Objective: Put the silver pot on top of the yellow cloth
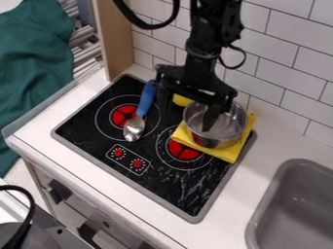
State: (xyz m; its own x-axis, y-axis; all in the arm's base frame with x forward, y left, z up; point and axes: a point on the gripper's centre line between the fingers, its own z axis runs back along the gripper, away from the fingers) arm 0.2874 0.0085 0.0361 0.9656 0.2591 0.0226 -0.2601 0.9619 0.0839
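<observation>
Silver pot [224,127]: upright on yellow cloth [224,153], base w/in cloth's spread as far as visible, cloth corners poking out at front & toward view's RH side, all on the stove [162,181] set in the tabletop [91,170]. Key relation: pot vs. pincer [187,120], i.e. directly below & a touch to view's RH side, w/ LH stretch of rim btwn the fingers. Pincer wide, one finger down inside the pot's mouth, other one outside, toward the blue-handled spoon [134,127]; no squeeze on the wall to be seen, so prob. nothing held. Contact w/ inner wall: can't tell. Pot round from above, so no long axis to line up; only the rim matters. Placement looks done or v. nearly so, judging by pot/cloth overlap. Next, prob.: straight up, fingers kept apart, until inner tip clears rim, & only then off sideways. Sideways too early = inner finger snagging the wall, pot dragged or tipped, thin cloth rucked or pulled along w/ it. Bare metal prob. slick & light, so easy to nudge; hence slow lift, no twist, then quick check of pot base vs. cloth edge
</observation>
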